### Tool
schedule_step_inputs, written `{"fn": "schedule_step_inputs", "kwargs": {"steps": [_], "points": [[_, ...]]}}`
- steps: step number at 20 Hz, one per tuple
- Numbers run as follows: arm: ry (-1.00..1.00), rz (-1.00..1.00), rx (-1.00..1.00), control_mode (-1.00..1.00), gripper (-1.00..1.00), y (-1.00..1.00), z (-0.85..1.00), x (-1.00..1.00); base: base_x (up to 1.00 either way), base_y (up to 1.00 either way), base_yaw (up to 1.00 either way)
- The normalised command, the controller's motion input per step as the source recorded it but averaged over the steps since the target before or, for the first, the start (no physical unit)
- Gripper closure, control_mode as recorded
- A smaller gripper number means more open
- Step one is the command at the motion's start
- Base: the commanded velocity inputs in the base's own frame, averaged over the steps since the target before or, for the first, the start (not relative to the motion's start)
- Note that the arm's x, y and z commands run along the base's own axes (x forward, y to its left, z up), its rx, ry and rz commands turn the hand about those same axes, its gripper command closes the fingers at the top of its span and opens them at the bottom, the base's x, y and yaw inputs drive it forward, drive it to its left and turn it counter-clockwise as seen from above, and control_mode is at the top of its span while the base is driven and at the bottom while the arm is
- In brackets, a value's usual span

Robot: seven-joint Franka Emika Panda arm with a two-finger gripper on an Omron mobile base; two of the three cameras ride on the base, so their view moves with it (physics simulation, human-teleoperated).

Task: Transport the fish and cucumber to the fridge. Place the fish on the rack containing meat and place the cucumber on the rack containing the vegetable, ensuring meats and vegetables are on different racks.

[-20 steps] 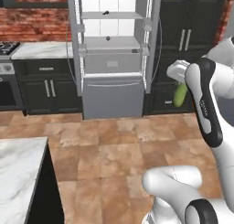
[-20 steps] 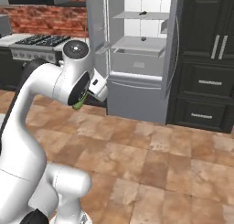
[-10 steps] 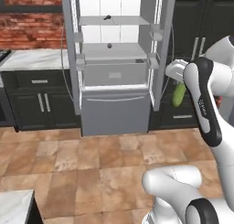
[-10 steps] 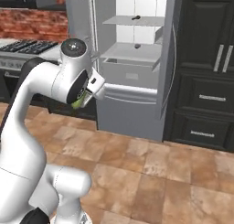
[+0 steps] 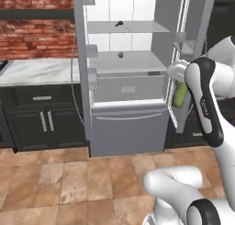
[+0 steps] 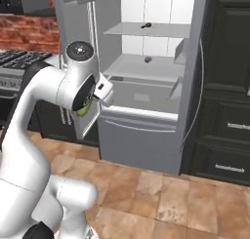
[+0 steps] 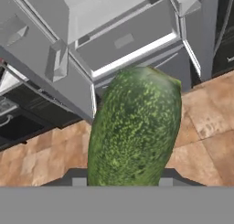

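Cucumber (image 7: 135, 127), one, is held lengthwise in the claw (image 5: 180, 94), closed on it, its long axis pointing ahead toward the open fridge (image 5: 126, 123). Beyond, on the lower of two racks, one vegetable (image 5: 120, 55) lies forward and up; on the rack containing meat (image 5: 131, 27), one small dark thing is seen.

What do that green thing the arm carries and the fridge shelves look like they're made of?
The cucumber looks like real vegetable skin: mottled green with pale speckles and a slight sheen. The fridge shelves look like matte plastic or painted metal: flat, uniform pale grey, with no wire grid or glassy reflection. It is a rendered scene, so that is only a guess.
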Motion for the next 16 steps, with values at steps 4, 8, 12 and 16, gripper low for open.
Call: {"fn": "schedule_step_inputs", "kwargs": {"steps": [4, 8, 12, 16], "points": [[0.0, 0.0, 0.0, 1.0, 1.0, 0.0, 0.0, 0.0, 1.0, 0.0, -0.03], [0.0, 0.0, 0.0, 1.0, 1.0, 0.0, 0.0, 0.0, 1.0, -0.73, 0.03], [0.0, 0.0, 0.0, 1.0, 1.0, 0.0, 0.0, 0.0, 1.0, 0.04, -0.03], [0.0, 0.0, 0.0, 1.0, 1.0, 0.0, 0.0, 0.0, 1.0, 0.13, -0.08]]}}
